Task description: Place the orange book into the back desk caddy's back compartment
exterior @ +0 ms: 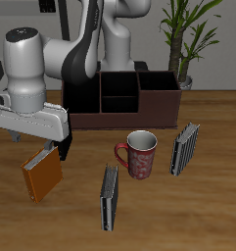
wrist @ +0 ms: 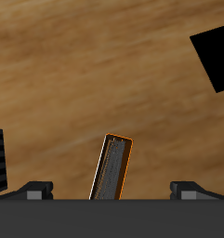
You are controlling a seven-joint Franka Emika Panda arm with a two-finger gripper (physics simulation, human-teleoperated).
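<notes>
Gripper (exterior: 53, 149) hangs right over the orange book (exterior: 42, 175), fingers spread and holding nothing | book stands upright near the table's front edge, top edge free for a pinch | mug (exterior: 139, 154) beyond | back desk caddy (exterior: 139, 103) open-topped, well apart.

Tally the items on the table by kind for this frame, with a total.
Books: 3 — orange book, striped book near the front edge, striped book beside the mug
Mugs: 1 — mug
Caddies: 1 — caddy
Total: 5
</notes>
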